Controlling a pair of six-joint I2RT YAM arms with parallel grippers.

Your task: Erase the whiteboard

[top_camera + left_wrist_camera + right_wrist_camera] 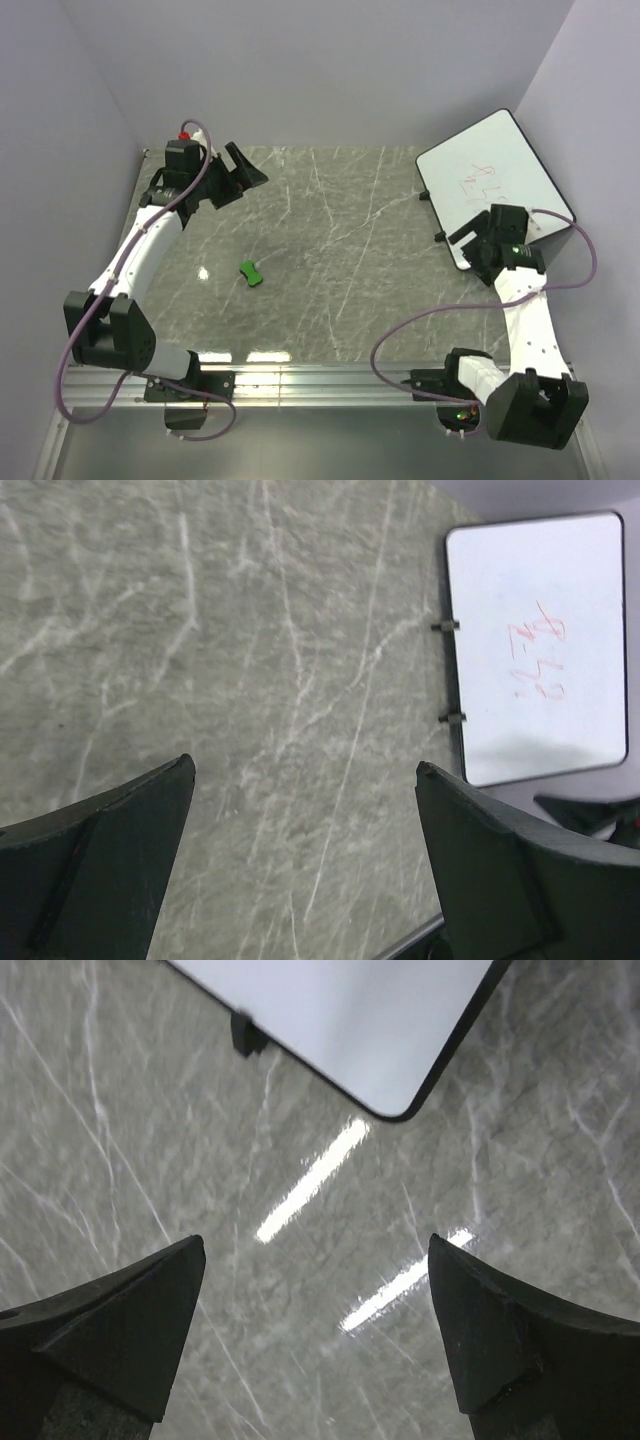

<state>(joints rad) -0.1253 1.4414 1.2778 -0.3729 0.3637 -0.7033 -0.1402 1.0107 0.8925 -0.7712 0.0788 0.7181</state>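
The whiteboard (pixel 500 180) leans against the wall at the far right of the table, white with a black rim and red scribbles. It also shows in the left wrist view (pixel 540 650) and, as one corner, in the right wrist view (pixel 340 1020). A small green eraser (pixel 251 273) lies on the table left of centre. My left gripper (pixel 243 175) is open and empty at the far left, above the table (pixel 305 770). My right gripper (pixel 470 245) is open and empty over the board's near corner (pixel 315 1250).
The grey marble table (pixel 330 260) is bounded by lilac walls at the left, back and right. A metal rail (pixel 320 385) with both arm bases runs along the near edge. Cables loop beside each arm.
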